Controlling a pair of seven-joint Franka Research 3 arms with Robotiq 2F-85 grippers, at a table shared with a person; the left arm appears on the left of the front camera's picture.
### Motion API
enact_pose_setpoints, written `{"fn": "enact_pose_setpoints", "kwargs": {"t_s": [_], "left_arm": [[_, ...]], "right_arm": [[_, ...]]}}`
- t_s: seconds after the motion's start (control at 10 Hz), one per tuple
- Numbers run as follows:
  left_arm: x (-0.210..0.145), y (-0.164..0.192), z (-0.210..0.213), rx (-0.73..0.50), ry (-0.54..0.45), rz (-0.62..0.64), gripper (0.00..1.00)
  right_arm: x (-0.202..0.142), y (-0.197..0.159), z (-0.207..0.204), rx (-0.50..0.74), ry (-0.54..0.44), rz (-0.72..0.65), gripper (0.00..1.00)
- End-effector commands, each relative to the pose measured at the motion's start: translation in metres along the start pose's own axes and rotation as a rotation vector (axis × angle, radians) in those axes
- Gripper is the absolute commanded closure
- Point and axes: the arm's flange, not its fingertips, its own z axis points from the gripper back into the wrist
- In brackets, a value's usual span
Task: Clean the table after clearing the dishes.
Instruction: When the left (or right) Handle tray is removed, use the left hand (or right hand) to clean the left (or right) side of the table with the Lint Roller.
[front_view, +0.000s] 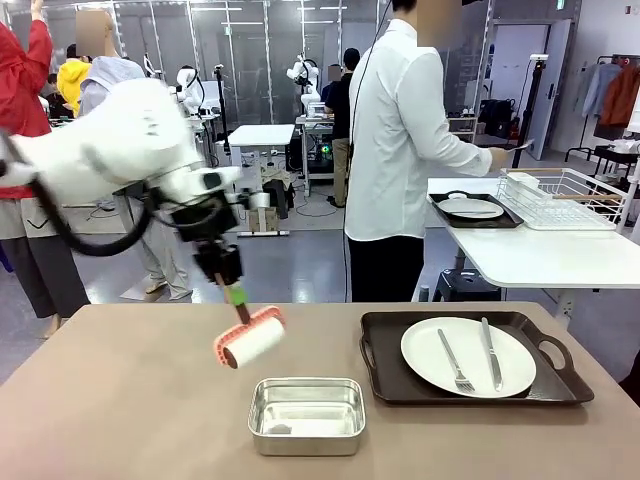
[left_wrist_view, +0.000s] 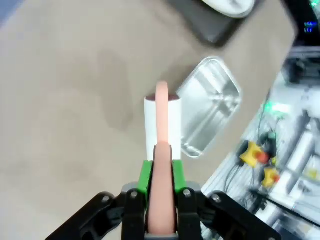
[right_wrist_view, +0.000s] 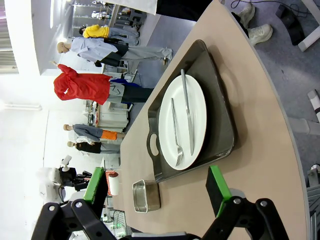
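A wide brown table (front_view: 120, 410) in a busy lab hall, with a lint roller held low over it.

Behind the table a person in a white shirt (front_view: 395, 150) stands turned toward a smaller white table (front_view: 540, 260). On it, a dark tray (front_view: 512, 218) with a white plate (front_view: 470, 208) sits beside a wire rack (front_view: 590, 215). On the brown table's right half lies a second tray (front_view: 385, 385) carrying a second plate (front_view: 425, 345) with a fork (front_view: 452, 362) and a knife (front_view: 490, 352). A steel pan (front_view: 306, 415) sits just left of this tray. The left gripper (left_wrist_view: 161, 172) is clamped on the pink handle of the lint roller (front_view: 250, 340), which is tilted just behind the pan. Whether the roller touches the tabletop I cannot tell. The right gripper (right_wrist_view: 156, 187) hangs with its fingers spread, grasping nothing.
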Motion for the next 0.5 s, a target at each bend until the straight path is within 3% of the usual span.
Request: {"fn": "enact_pose_setpoints", "kwargs": {"t_s": [0.0,0.2,0.3,0.4], "left_arm": [[-0.067,0.033,-0.009,-0.009,-0.239,0.247,0.84],[-0.1,0.066,-0.023,-0.036,-0.324,0.391,0.84],[-0.096,0.064,-0.031,-0.029,-0.309,0.266,0.84],[-0.101,0.079,-0.006,-0.045,-0.246,0.376,0.84]], "right_arm": [[0.0,0.002,0.001,0.011,-0.003,-0.003,0.0],[0.0,0.002,0.001,0.011,-0.003,-0.003,0.0],[0.0,0.002,0.001,0.011,-0.003,-0.003,0.0],[0.0,0.002,0.001,0.011,-0.003,-0.003,0.0]]}}
